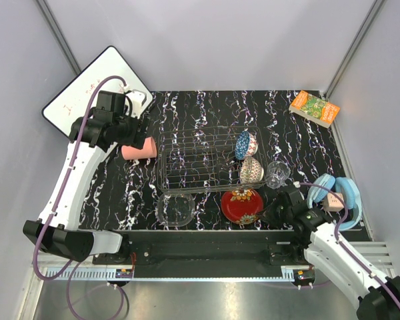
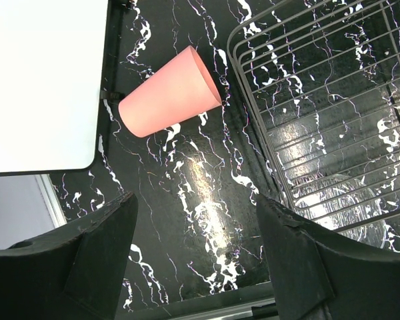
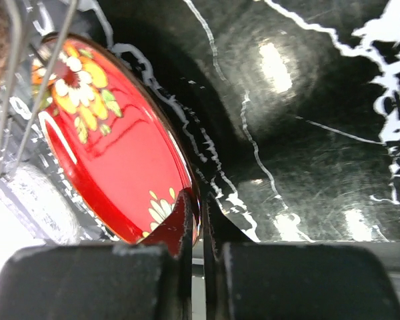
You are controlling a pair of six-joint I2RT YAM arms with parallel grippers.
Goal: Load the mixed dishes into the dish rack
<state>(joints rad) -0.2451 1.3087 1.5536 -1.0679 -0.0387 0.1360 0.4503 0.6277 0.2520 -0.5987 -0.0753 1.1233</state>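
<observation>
Plate [image 3: 113, 153]: red, floral, on or above the table [image 1: 207, 107] just in front of the rack [image 1: 161, 160], toward its right end, rim close to the front wire. Right gripper [image 3: 199, 213] has its jaws pinched together on the plate's near rim, one finger over and one under the edge. Can't tell whether the plate has left the table yet. Step in hand, as I read it: the grasp on the plate is made, lift and transfer to come. The next move calls for raising the rim enough to clear the rack's low front wall, then tipping the plate on edge so it drops between wires rather than lying across them. The grip is thin, at the very edge, so the plate may pivot or slip if swung fast. Blue bowl [image 1: 243, 144] and beige bowl [image 1: 251, 171] stand on edge at the rack's right end, apparently inside it; the plate needs a slot left of them. Outside the rack: glass bowl [image 1: 175, 209] in front of the left half, glass [image 1: 277, 175] just off the right end, cup [image 2: 168, 93] on its side left of the rack, beside the board [image 2: 40, 80]. Left gripper [image 2: 197, 247] hovers near the cup, jaws wide apart, holding nothing.
</observation>
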